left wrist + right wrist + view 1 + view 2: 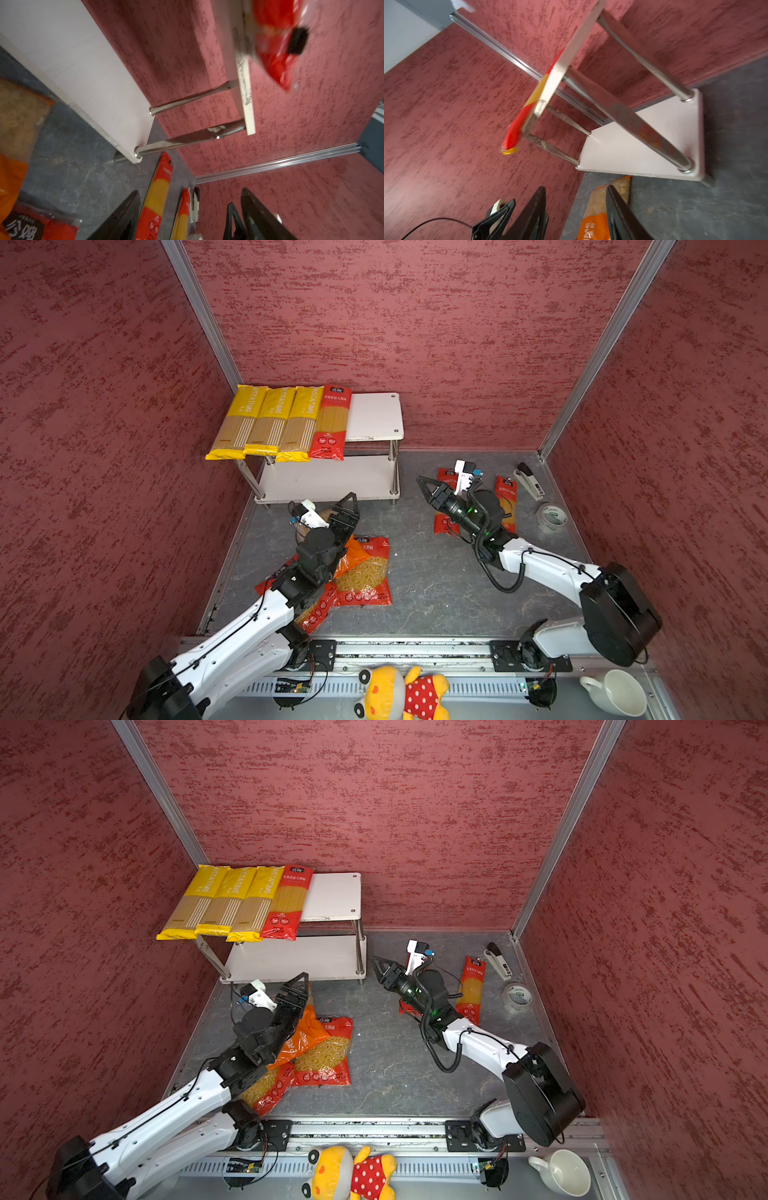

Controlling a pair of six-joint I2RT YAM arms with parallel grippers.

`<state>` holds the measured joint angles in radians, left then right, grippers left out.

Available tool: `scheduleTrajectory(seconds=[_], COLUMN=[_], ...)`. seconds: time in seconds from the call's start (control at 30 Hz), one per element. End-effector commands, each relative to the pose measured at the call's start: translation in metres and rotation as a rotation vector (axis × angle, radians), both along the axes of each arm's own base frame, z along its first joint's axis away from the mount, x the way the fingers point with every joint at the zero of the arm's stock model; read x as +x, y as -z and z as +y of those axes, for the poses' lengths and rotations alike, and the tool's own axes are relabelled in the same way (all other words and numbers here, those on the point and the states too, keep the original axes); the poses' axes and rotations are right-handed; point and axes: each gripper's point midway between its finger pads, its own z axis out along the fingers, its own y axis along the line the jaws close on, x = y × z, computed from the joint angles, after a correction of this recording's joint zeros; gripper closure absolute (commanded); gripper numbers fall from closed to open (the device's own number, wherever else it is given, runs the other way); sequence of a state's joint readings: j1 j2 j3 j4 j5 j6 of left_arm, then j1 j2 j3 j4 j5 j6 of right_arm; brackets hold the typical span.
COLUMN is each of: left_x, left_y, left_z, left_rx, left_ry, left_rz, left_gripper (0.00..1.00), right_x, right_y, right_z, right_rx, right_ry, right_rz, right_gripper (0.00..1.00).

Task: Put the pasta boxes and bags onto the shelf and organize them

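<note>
4 packs (286, 423) side by side on shelf (374, 416) leave room for more. L gripper (349, 506) by bags (365, 572), R gripper (426, 485) over red packs (507, 497): both open, empty.

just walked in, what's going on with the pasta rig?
Two arms are stocking a shelf with pasta. Three yellow spaghetti packs and one red pack lie side by side on top; its lower board is bare. Two more red packs and three bags are still on the table. The left claw and right claw are both open, holding nothing.
</note>
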<state>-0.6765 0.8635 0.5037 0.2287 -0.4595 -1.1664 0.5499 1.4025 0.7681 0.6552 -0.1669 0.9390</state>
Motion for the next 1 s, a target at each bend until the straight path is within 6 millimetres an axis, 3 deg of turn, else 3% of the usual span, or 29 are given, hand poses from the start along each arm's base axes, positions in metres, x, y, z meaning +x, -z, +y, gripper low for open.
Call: scheduleTrajectory(seconds=[0.0,0.2,0.4,0.57,0.73,0.97], left_x=[0.002,0.007,0.007,0.004,0.003,0.002], left_y=[0.016,0.051,0.085,0.104,0.102,0.103], left_z=[-0.018,-0.069,-0.11,-0.122,-0.118,-0.113], left_rx=[0.089,0.159,0.186,0.196,0.203,0.212], left_ry=[0.038,0.193,0.329,0.373,0.368,0.352], left_rz=[0.02,0.067,0.121,0.162,0.154,0.154], left_gripper=[0.24,0.24,0.24,0.25,0.25,0.25], right_x=[0.009,0.017,0.025,0.041,0.05,0.037], right_y=[0.058,0.13,0.179,0.202,0.22,0.248], right_z=[-0.039,-0.093,-0.126,-0.123,-0.114,-0.112], right_rx=[-0.132,-0.346,-0.527,-0.564,-0.561,-0.576], right_ry=[0.102,0.125,0.164,0.145,0.105,0.062], right_rz=[0.177,0.388,0.49,0.527,0.56,0.631], right_gripper=[0.54,0.54,0.5,0.49,0.49,0.59])
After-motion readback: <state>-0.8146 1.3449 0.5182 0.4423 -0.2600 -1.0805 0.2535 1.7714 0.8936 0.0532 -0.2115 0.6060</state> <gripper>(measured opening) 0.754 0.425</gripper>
